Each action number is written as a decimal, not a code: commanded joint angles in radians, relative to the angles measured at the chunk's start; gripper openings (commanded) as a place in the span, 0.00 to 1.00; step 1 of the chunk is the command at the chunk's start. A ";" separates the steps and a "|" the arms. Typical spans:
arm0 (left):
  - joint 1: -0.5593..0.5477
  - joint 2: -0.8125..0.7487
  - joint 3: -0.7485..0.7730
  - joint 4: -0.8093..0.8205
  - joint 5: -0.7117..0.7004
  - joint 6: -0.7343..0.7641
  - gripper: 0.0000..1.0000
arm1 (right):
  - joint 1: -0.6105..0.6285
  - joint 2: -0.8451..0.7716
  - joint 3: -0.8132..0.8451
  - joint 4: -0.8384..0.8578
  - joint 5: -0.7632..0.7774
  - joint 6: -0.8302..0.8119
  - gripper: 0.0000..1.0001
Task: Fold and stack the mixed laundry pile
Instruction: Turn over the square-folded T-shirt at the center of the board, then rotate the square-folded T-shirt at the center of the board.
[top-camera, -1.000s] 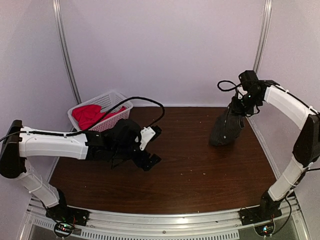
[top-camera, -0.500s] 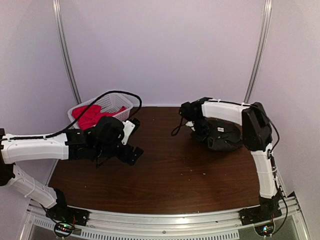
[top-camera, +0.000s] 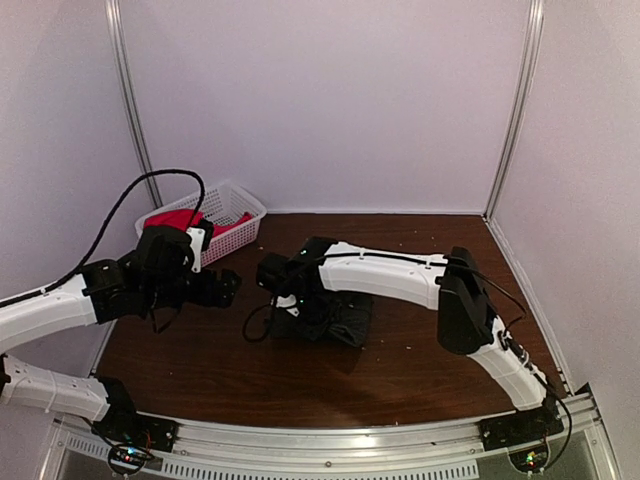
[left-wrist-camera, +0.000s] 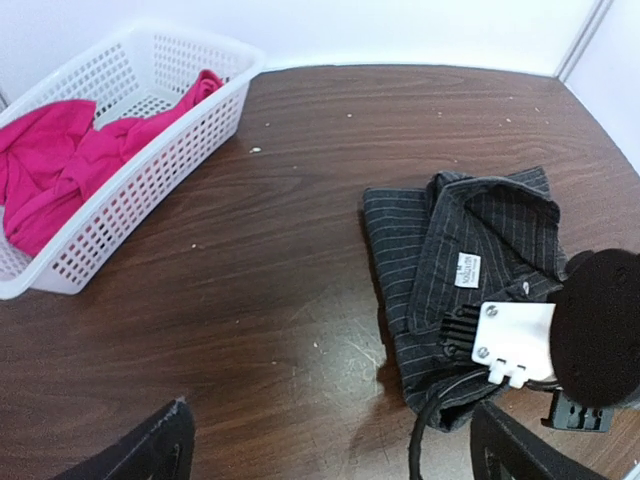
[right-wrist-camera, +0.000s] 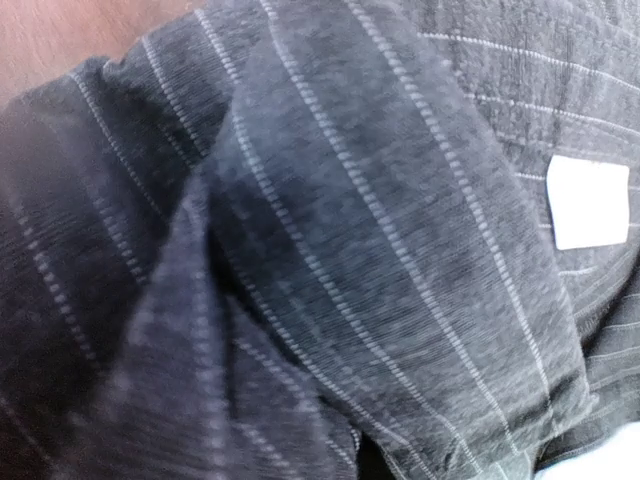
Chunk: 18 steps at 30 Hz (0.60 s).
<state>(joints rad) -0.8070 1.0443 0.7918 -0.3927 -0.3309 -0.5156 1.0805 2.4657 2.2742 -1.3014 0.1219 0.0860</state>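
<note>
Pinstriped shirt (left-wrist-camera: 455, 270) lies roughly folded and bunched mid-surface (left-wrist-camera: 250, 300), label up. The right pincer (top-camera: 300, 312) presses at its left end; whether it grips, I cannot tell. Beside it, the left pincer (left-wrist-camera: 335, 445) hangs wide and empty. Farther back, the red T-shirt (left-wrist-camera: 70, 165) sits crumpled in the basket (left-wrist-camera: 170, 150). By my judgement, barely half is done and stacking is not yet begun.

1 dk pinstriped shirt (left-wrist-camera: 470, 230), 1 red-pink tee (left-wrist-camera: 60, 170), 1 wht basket (left-wrist-camera: 170, 150), 1 table (left-wrist-camera: 250, 300)

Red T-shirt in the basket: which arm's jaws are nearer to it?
Left. The left arm's jaws hover beside the basket holding the red T-shirt; the right arm's jaws are down at the pinstriped shirt, mid-table, farther off.
</note>
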 joint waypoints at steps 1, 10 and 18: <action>0.066 -0.030 -0.036 -0.042 0.056 -0.131 0.98 | -0.032 -0.137 -0.068 0.153 -0.167 0.037 0.14; 0.136 -0.062 -0.084 -0.054 0.173 -0.248 0.98 | -0.070 -0.366 -0.232 0.494 -0.788 0.087 0.64; 0.025 0.125 -0.049 0.088 0.421 -0.111 0.81 | -0.405 -0.573 -0.697 0.862 -0.799 0.342 0.43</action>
<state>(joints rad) -0.7143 1.0695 0.7097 -0.4305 -0.0692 -0.6884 0.8368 1.8706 1.6642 -0.5652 -0.7128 0.3286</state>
